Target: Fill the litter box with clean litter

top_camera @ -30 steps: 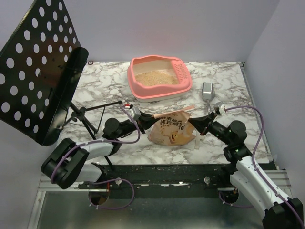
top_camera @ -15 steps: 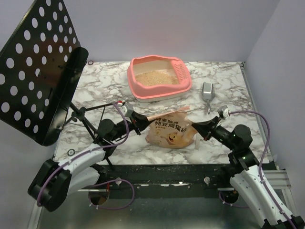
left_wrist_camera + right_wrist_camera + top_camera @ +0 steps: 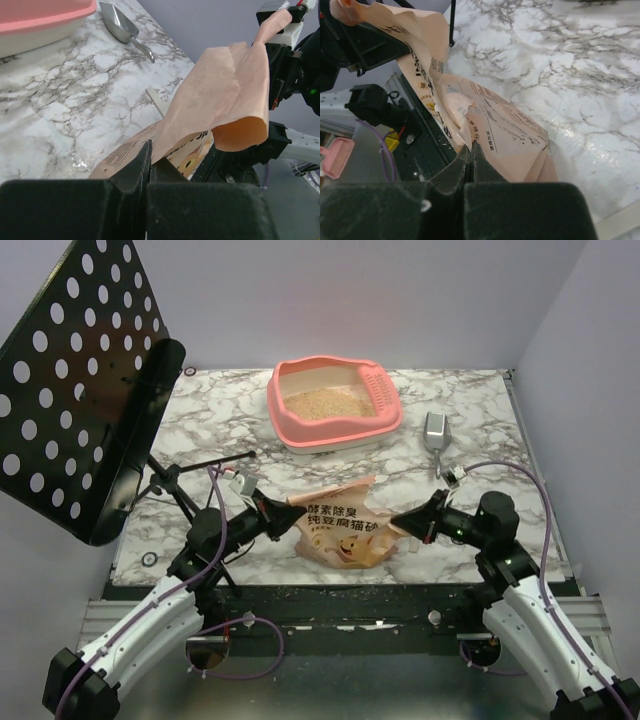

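My left gripper pinches paper bag at left edge, right gripper pinches right edge. Beyond, litter box holds clean litter.

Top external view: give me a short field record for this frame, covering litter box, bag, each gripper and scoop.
litter box: pink, far side, partly filled with clean litter
paper bag: tan, crumpled, in front of the box, gripped at both sides
left gripper: shut on the bag's left edge
right gripper: shut on the bag's right edge
scoop: silver, lying right of the box, not held
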Tool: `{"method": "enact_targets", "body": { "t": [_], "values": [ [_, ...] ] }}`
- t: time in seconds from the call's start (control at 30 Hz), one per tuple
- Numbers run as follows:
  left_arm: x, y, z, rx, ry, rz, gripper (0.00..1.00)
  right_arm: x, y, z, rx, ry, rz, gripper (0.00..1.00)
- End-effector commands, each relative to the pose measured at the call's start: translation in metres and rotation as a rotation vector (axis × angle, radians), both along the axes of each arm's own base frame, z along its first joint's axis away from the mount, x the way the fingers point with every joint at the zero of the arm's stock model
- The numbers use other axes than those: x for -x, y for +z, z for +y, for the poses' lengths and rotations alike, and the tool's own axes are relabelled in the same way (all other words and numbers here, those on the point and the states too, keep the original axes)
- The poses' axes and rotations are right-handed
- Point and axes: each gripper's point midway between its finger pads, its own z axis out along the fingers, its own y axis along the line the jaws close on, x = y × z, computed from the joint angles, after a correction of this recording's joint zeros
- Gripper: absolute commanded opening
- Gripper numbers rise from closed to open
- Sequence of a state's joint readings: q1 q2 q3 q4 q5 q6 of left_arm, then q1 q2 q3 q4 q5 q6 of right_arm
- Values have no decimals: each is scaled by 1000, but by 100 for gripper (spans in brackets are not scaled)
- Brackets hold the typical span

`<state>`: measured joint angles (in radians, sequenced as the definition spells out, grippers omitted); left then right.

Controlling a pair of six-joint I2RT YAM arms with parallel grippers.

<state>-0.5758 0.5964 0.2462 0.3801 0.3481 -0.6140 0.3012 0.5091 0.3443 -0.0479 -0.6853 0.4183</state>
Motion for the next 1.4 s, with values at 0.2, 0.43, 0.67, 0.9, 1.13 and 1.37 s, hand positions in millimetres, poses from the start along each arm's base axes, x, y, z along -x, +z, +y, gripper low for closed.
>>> {"method": "enact_targets", "body": {
  "t": [0.2,0.43,0.67,0.9,1.13,1.37],
  "values": [
    [15,-23,43,-120,202,355,0,42,-4,17,-121,137,491,0],
    [56,-36,31,-160,39,573,0,68,-4,20,-179,205,678,0],
    [93,-56,53,-280,46,745,0,93,-28,18,-235,212,894,0],
    [126,-88,59,-384,-31,921,0,109,-60,15,-246,182,1079,0],
    [128,-94,70,-497,-29,935,0,104,-69,15,-231,147,1076,0],
    [117,-82,63,-514,-66,897,0,72,-48,7,-65,70,833,17]
  ]
}}
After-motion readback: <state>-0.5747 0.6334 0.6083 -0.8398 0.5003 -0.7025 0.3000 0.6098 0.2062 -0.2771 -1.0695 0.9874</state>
